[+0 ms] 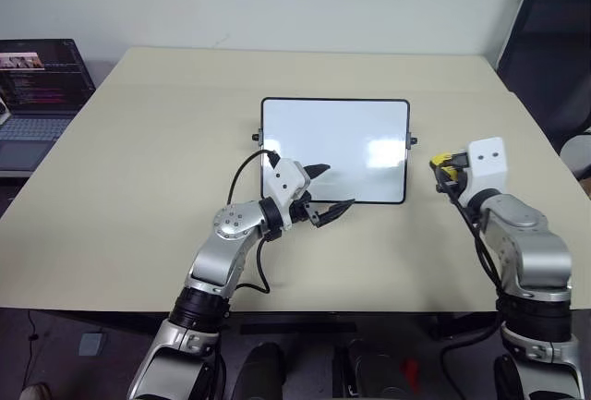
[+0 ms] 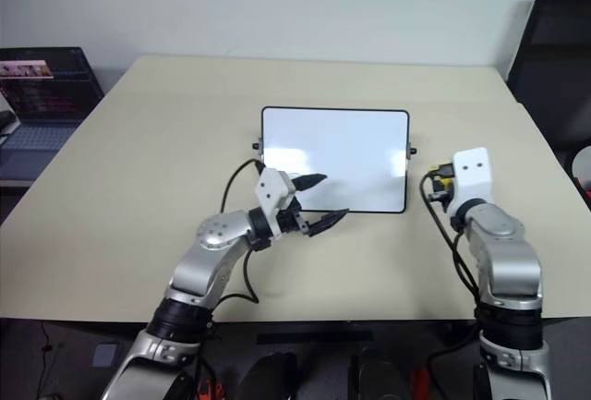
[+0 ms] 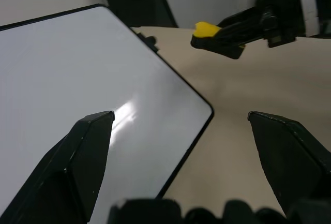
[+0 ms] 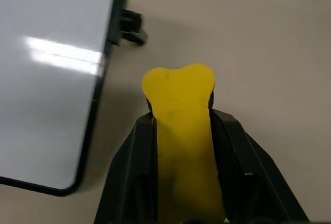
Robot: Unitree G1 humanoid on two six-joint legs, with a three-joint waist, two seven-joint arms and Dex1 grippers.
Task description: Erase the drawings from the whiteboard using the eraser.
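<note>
The right gripper (image 4: 181, 131) is clamped on the yellow eraser (image 4: 182, 125), just off the board's (image 1: 334, 146) right edge, above the table (image 1: 138, 160). The left gripper (image 1: 325, 191) has its fingers spread over the board's near edge. The board looks wiped clean, though glare may hide faint marks.

Bright, even overhead light leaves two soft glare patches on the whiteboard (image 1: 334, 149); wrist views are slightly soft close up.
</note>
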